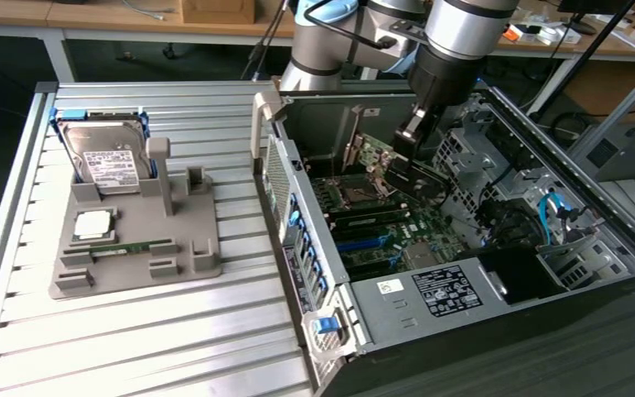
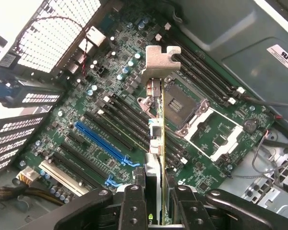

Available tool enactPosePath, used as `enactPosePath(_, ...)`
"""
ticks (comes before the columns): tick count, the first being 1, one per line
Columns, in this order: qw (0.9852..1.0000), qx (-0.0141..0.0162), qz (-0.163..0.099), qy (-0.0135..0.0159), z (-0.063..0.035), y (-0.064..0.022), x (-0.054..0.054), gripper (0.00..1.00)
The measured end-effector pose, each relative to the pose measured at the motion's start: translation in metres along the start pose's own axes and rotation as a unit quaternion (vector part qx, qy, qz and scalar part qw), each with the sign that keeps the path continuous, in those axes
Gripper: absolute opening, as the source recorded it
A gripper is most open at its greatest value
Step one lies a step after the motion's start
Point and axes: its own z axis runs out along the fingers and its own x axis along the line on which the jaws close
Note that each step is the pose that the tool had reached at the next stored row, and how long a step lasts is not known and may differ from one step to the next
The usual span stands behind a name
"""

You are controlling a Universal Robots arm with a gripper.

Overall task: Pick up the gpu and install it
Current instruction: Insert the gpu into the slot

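My gripper reaches down into the open computer case and is shut on the gpu, a thin card held on edge above the motherboard. In the wrist view the gpu runs edge-on away from between my fingers, with its silvery metal bracket at the far end. My gripper holds it over the black expansion slots, beside the long blue slot and the CPU socket. I cannot tell whether the card's lower edge touches a slot.
A grey fixture tray on the slatted table holds a hard drive, a CPU chip and a green memory stick. The case's walls, drive cage and blue cables hem in the motherboard area.
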Motion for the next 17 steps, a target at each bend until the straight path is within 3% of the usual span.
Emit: enactPosePath(17,0.9985,-0.0016,-0.054,-0.0014,0.0,0.0,0.0,0.27)
